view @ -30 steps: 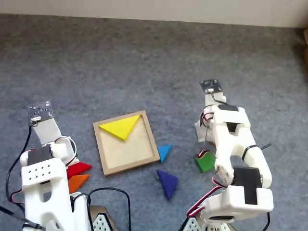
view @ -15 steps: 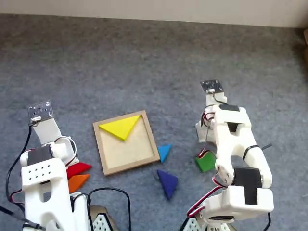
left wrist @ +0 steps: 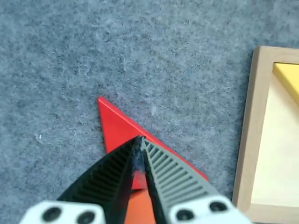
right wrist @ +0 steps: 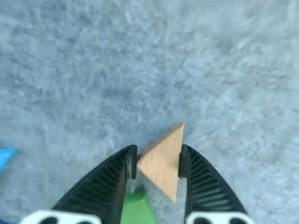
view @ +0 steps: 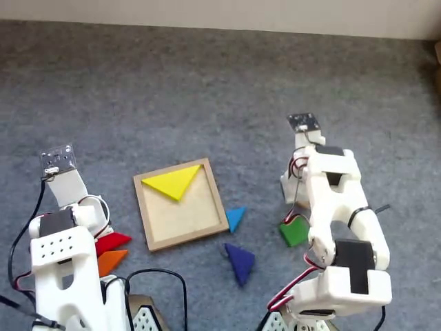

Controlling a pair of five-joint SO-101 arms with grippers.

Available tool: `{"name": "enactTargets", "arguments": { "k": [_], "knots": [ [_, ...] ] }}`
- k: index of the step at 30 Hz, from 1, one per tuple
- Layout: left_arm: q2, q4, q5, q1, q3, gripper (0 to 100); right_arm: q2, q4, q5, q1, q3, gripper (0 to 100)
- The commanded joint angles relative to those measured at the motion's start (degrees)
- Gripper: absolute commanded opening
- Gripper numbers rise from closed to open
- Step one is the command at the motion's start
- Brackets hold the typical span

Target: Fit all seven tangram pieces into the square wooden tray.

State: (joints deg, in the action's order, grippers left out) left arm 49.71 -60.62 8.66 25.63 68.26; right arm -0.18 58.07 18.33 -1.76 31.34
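The square wooden tray lies on a grey carpeted surface, with a yellow triangle against its far edge. Just right of the tray sit a light-blue triangle, a dark-blue triangle and a green piece. Farther right, the right jaws pinch a plain wooden triangle. Left of the tray lie a red triangle and an orange piece, and the left jaws are pressed together over the red triangle. A pale wall runs beyond the tray.
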Motion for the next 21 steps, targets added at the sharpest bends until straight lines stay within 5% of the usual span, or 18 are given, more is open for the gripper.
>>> {"name": "enactTargets", "arguments": {
  "k": [1, 13, 21],
  "knots": [
    [0.7, 0.6, -0.1, 0.3, -0.2, 1, -8.3, 3.9, 0.8, -2.9, -5.0, 9.8],
    [1.2, 0.6, -0.1, 0.9, -0.8, 1, -25.0, 10.8, -4.4, -24.2, -5.1, 9.8],
    [1.2, 0.6, -0.1, 10.7, -4.2, 1, -24.9, 6.0, -8.6, -39.3, -4.9, 9.7]
  ]
}}
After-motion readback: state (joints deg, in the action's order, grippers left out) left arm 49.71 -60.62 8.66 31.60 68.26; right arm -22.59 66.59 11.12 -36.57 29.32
